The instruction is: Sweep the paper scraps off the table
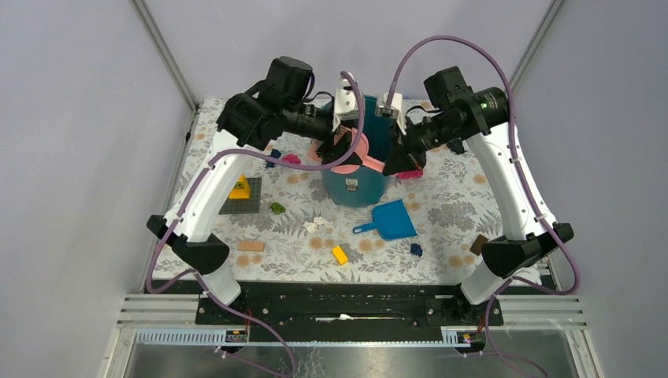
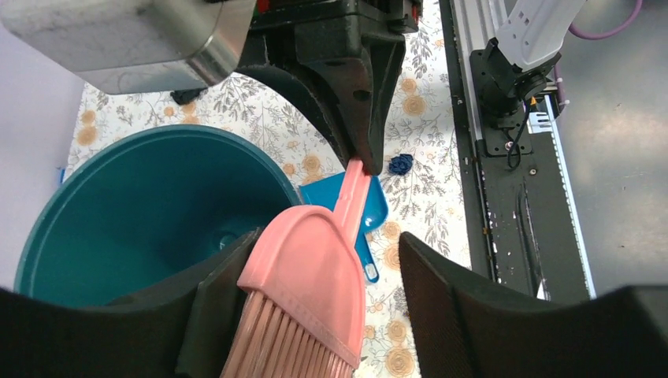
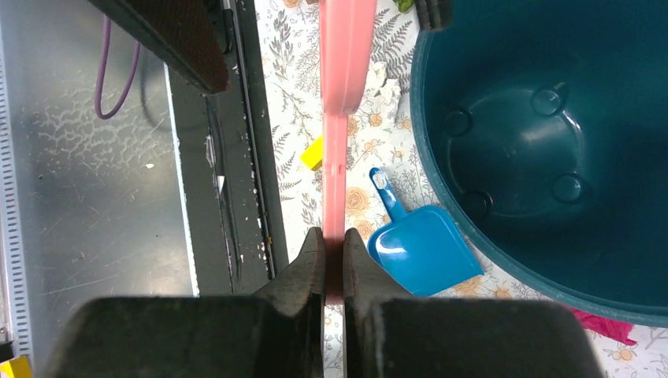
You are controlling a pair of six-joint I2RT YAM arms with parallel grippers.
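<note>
right gripper [image 3: 333,240]: clamped tight on the tip of the pink brush [image 2: 307,276] handle, up over the teal bucket [image 1: 370,190].
left gripper [image 2: 327,252]: jaws spread wide and straddling the brush head. One finger is right beside its edge, the other well clear with table showing in the gap, so no grip here.
pink brush: strung between the two grippers above the bucket rim, bristles at the left gripper's end and handle at the right's.
paper scraps [image 1: 319,224]: all down on the table [image 1: 457,213]. There's a white wad in front of the bucket and a green one [image 1: 277,209] to its left. A dark blue [image 1: 273,154] and magenta [image 1: 291,159] pair sits under the left arm. Another magenta [image 1: 410,173] lies right of the bucket, and a dark blue one [image 1: 415,250] is toward the near edge.
blue dustpan [image 1: 390,220]: flat on the table just in front of the bucket, handle pointing left.
yellow brick [image 1: 339,254]: near the front edge, between the white wad and the near dark blue scrap.
</note>
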